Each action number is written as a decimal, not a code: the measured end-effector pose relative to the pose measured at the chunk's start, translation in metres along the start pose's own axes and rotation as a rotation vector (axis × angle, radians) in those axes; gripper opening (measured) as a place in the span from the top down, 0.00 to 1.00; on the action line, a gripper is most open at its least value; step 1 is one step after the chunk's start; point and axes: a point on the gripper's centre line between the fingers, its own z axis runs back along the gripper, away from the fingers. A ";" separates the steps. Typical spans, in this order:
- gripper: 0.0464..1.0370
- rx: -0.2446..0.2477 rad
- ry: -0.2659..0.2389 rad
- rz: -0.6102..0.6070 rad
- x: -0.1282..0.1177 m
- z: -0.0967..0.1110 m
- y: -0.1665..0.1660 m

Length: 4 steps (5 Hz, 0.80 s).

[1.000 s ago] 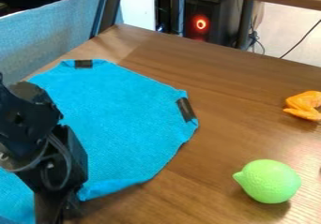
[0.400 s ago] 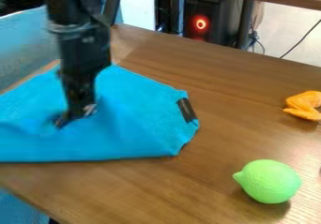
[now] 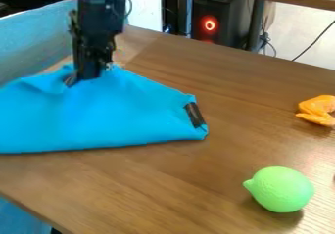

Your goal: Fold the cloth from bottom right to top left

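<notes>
One green lemon-shaped thing point(image 3: 281, 189) sits on the near part of the wooden surface point(image 3: 190, 194), toward its right and well apart from the cloth. The bright blue cloth point(image 3: 118, 115) lies farther in, on the left part of the surface, reaching toward the far left corner. Its near side makes a nearly straight folded edge, slanting slightly from the left to a rounded end, and the fabric rises in soft folds at the back. A black patch point(image 3: 194, 114) marks the cloth's right end. Over to the right, at about that same depth, rests an orange toy-like object point(image 3: 319, 109), apart from the cloth. At the far left portion of the cloth, close to the surface's left edge, the black claw point(image 3: 85, 77) points down, closed on gathered cloth. A blue fabric panel point(image 3: 33, 37) stands past the left edge. Beyond the far edge are a black computer case point(image 3: 226, 20) with a glowing red ring point(image 3: 209, 25), a dark upright post point(image 3: 255, 25) beside it, and a thin black cable point(image 3: 314, 44) slanting across the pale floor point(image 3: 294, 25).
</notes>
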 end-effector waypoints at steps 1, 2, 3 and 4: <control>0.97 0.028 0.007 0.062 0.009 -0.001 0.025; 0.97 0.046 0.022 0.103 0.016 -0.003 0.049; 0.97 0.056 0.024 0.131 0.022 -0.010 0.069; 0.97 0.064 0.008 0.150 0.034 -0.014 0.082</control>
